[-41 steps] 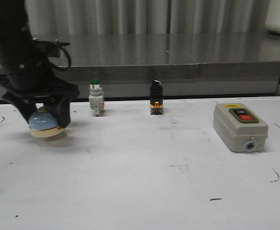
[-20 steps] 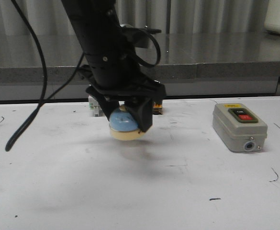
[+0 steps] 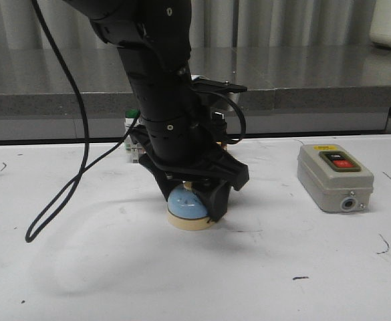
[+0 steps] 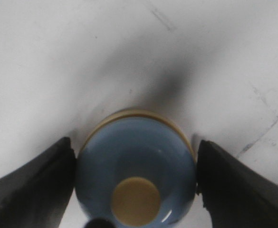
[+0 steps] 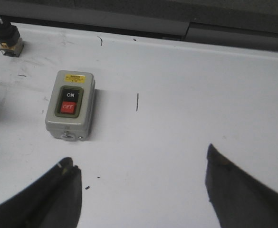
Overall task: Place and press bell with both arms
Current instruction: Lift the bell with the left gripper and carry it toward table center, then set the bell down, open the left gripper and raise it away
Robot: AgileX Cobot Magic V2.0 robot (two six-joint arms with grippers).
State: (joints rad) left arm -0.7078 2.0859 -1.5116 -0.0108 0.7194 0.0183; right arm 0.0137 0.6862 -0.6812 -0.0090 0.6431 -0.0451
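though seemingly touching table [image 3: 81, 267], bell [image 3: 187, 204] moved

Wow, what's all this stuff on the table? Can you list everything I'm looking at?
bell: 1, light blue with cream base, table centre, being released by the left hand
grey switch box: 1, black ON and red OFF buttons, right side
green-capped push-button: 1, at the back, partly hidden by the arm
black knob switch: 1, at the back
table: 1, white, scuffed
left hand: 1, black, opening around the bell
right hand: 1, black, open
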